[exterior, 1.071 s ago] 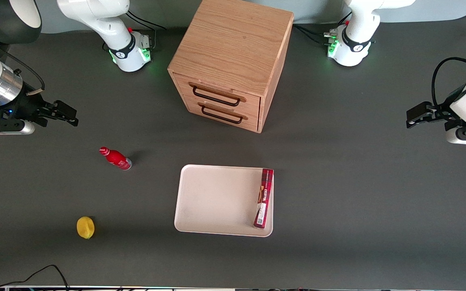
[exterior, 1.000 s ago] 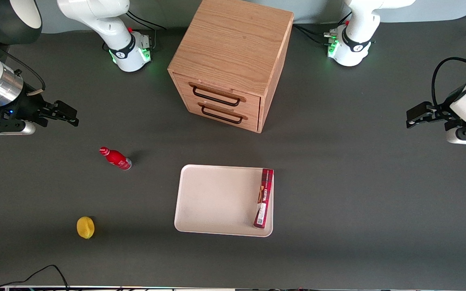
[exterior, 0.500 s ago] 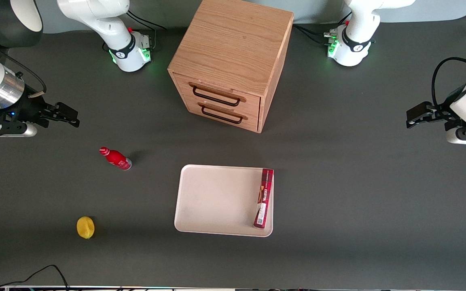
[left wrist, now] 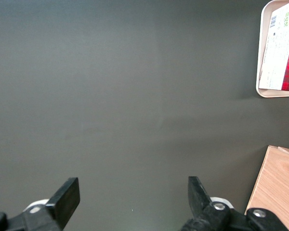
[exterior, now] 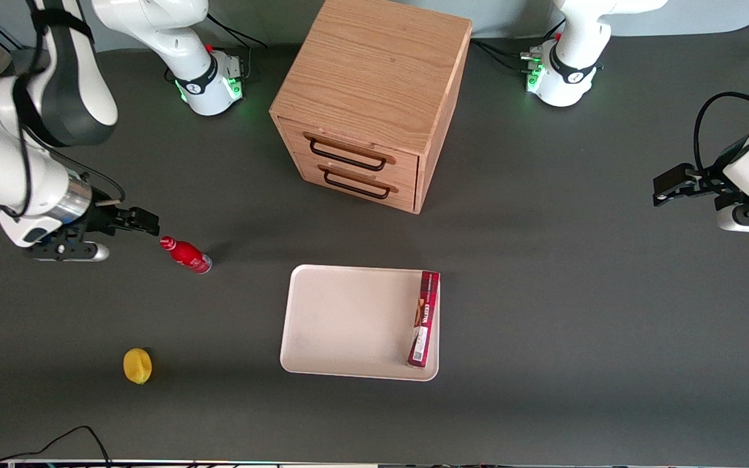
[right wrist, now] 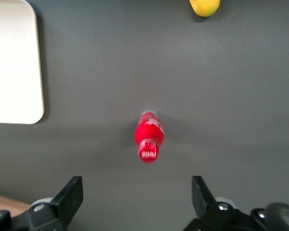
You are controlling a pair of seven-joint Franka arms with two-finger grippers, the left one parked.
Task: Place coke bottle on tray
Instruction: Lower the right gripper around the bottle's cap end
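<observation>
Right arm (exterior: 30,162): glossy white rounded links, dark grey-black joint bands, a brushed silver ring at the wrist, thin black cable looped along the forearm. Gripper (exterior: 144,224) is black, angular, with two flat black fingers (right wrist: 70,195) spread wide apart; silver screw heads sit in the finger mounts. A pale grey camera housing hangs under the wrist. Arm base (exterior: 209,81) is a white dome with a black band, green status lights, a red dot and black cables.

Gripper (exterior: 147,225) still well above coke bottle (exterior: 186,255)
</observation>
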